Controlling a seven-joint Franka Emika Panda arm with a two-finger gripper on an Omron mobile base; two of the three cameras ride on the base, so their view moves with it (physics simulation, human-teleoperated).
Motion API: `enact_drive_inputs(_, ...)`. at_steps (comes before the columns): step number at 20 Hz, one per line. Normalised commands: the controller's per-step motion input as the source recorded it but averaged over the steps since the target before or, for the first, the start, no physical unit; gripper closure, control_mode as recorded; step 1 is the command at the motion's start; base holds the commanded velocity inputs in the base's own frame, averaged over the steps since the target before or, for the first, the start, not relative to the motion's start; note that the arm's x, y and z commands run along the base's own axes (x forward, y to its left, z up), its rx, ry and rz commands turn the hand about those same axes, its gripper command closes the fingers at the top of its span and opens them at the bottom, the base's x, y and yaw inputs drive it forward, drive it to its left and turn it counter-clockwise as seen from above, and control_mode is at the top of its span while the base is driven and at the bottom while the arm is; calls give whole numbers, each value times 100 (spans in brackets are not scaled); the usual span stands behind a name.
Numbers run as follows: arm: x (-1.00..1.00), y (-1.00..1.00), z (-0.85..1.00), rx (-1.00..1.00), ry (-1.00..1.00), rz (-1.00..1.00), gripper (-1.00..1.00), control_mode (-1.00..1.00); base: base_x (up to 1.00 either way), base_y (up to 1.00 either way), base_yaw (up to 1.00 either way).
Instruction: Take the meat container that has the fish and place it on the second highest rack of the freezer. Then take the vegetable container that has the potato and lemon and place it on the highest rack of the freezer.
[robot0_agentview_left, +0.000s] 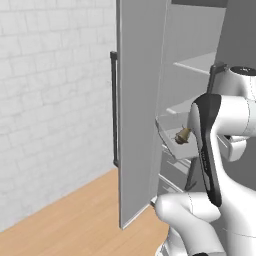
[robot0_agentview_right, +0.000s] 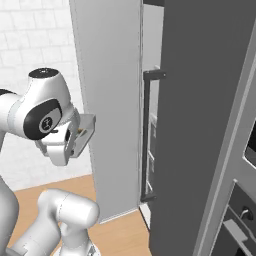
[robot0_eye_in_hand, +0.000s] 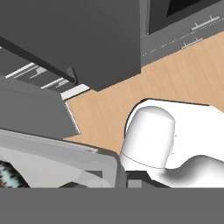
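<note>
While the tall grey freezer (robot0_agentview_left: 140, 100) stands open at centre frame, the arm's gripper (robot0_agentview_right: 75, 136) is clamped shut on a pale grey tray (robot0_agentview_left: 170, 134) holding the small grey-olive fish (robot0_agentview_left: 182, 135), centre-right; next, slide it onto the second-highest shelf (robot0_agentview_left: 182, 107)

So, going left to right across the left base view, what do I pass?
White brick wall → long black vertical bar handle → open grey freezer door → pale grey tray holding the small grey-olive fish → the robot's white arm.
</note>
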Motion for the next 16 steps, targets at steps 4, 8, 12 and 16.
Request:
enact_drive_inputs(4,0,0,0,0,0,0,100,100,38,45,-39)
enact_drive_inputs(8,0,0,0,0,0,0,100,100,28,39,-40)
enact_drive_inputs(12,0,0,0,0,0,0,100,100,18,44,-35)
enact_drive_inputs(16,0,0,0,0,0,0,100,100,16,46,-34)
